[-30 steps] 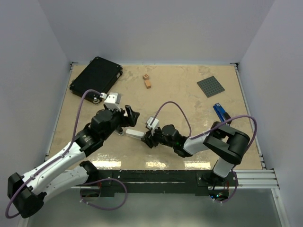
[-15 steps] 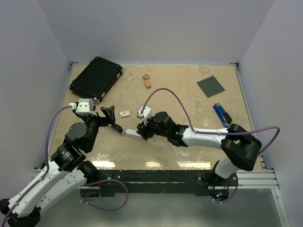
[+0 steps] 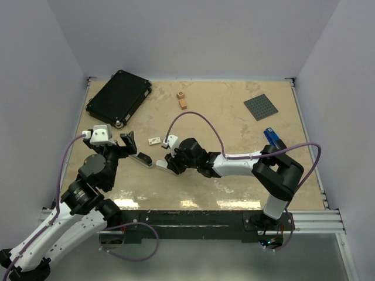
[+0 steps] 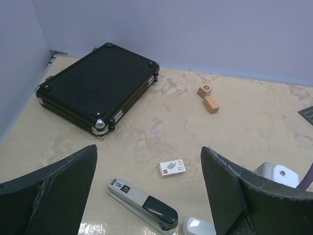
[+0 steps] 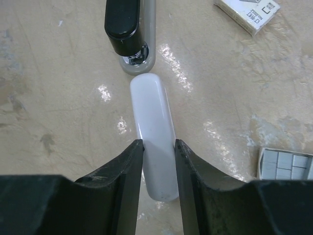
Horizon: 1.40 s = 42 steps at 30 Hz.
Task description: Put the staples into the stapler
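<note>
My left gripper (image 3: 130, 143) has backed off left, spread wide and empty. My right gripper (image 5: 159, 144) has narrowed onto the white bar (image 5: 151, 107). The stapler (image 5: 129, 24) lies free just beyond it, with the staples (image 5: 285, 164) alongside, unloaded. The black case (image 4: 98, 83) and small box (image 4: 171, 167) are both shut, contents unseen.

Black case (image 3: 119, 97) back-left, 2 wood blocks (image 3: 182, 100), grey plate (image 3: 260, 107), blue stapler (image 3: 273, 139) right, white bar (image 5: 150, 117) ctr

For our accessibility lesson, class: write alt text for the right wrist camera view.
The right gripper is closed on a white bar lying on a beige table. A stapler lies just beyond the bar's far end; a block of staples sits at the right edge.
</note>
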Available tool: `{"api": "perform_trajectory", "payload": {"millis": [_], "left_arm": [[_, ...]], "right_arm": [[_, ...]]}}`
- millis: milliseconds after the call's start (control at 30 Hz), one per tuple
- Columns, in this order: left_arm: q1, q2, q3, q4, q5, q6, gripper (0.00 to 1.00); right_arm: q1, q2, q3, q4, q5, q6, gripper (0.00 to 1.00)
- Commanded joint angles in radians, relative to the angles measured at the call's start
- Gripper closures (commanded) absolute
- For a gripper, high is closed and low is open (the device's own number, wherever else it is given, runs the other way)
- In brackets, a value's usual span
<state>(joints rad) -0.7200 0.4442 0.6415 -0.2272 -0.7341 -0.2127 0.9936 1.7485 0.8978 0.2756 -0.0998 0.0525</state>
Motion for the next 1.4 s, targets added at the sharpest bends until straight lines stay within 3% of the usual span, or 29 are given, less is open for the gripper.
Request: {"api": "perform_trajectory", "payload": {"millis": [0, 167, 300, 400, 567, 700, 800, 933, 1000, 1067, 1200, 1367], "left_arm": [[0.005, -0.006, -0.006, 0.003, -0.030, 0.029, 0.09], [0.005, -0.007, -0.006, 0.003, -0.030, 0.026, 0.09], [0.007, -0.010, -0.008, 0.005, -0.042, 0.021, 0.08], [0.011, -0.012, -0.016, 0.012, -0.057, 0.006, 0.03], [0.051, -0.018, -0.034, 0.031, -0.041, -0.020, 0.00], [0.155, 0.008, -0.037, 0.042, 0.038, -0.051, 0.00], [0.241, 0.040, -0.037, 0.039, 0.134, -0.088, 0.00], [0.485, 0.063, -0.057, 0.051, 0.292, -0.155, 0.00], [0.633, 0.091, -0.065, 0.051, 0.422, -0.209, 0.00], [0.695, 0.111, -0.059, 0.046, 0.490, -0.244, 0.00], [0.696, 0.087, 0.003, -0.013, 0.426, -0.255, 0.00], [0.688, -0.017, 0.115, -0.122, 0.256, -0.186, 0.00]], "right_arm": [[0.002, 0.060, -0.060, -0.112, -0.017, 0.049, 0.65], [0.000, -0.061, -0.014, -0.164, 0.037, 0.056, 0.61], [-0.010, -0.141, 0.084, -0.208, 0.120, 0.056, 0.42], [-0.053, -0.168, 0.150, -0.237, 0.126, 0.058, 0.34], [-0.219, -0.224, 0.173, -0.216, 0.101, 0.147, 0.22], [-0.372, -0.306, 0.152, -0.222, 0.077, 0.221, 0.13], [-0.489, -0.420, 0.121, -0.249, 0.097, 0.233, 0.09], [-0.650, -0.647, 0.038, -0.269, 0.176, 0.286, 0.02], [-0.659, -0.800, -0.008, -0.273, 0.293, 0.293, 0.02], [-0.661, -0.898, -0.039, -0.332, 0.413, 0.294, 0.02], [-0.661, -1.198, -0.065, -0.394, 0.556, 0.296, 0.02], [-0.661, -1.386, -0.036, -0.470, 0.637, 0.155, 0.02]]}}
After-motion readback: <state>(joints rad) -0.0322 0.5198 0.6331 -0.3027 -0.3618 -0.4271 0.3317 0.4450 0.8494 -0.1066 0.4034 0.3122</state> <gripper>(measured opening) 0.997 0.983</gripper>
